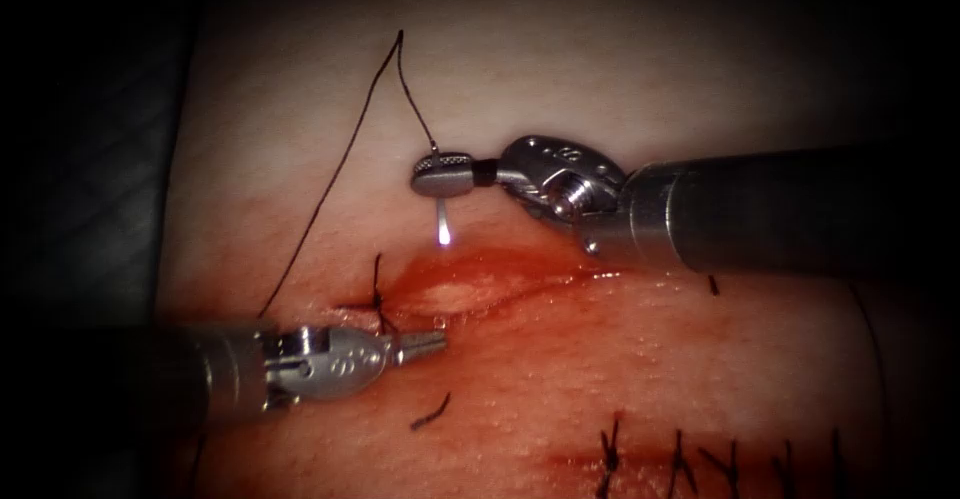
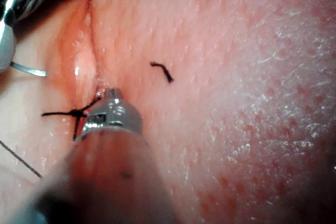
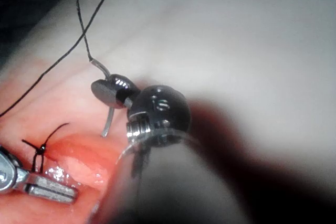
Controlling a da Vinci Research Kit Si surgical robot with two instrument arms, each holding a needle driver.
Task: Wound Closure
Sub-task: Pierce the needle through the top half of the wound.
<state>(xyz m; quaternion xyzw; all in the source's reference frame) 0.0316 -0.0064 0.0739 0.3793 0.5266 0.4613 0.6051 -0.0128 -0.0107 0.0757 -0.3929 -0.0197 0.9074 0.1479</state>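
Note:
My right tool (image 1: 442, 175) comes in from the right, its jaws shut on the curved needle (image 1: 441, 221) about a third of the way from its tail. The needle is free of the tissue, and its tip hangs just above the far edge of the cut (image 1: 480, 289), near the cut's left end. Black thread (image 1: 340, 164) rises from the needle's tail, loops and runs down to the left. My left tool (image 1: 428, 343) lies by the left end of the cut with its jaws shut on nothing, beside a tied stitch (image 1: 378, 301). The needle (image 3: 107, 121) also shows under the right tool's jaws.
Red fluid wets the tissue (image 1: 560, 79) around the cut. A short cut end of thread (image 1: 431, 414) lies on the tissue near the left tool. Several finished stitches (image 1: 680, 459) cross a second cut at the lower right.

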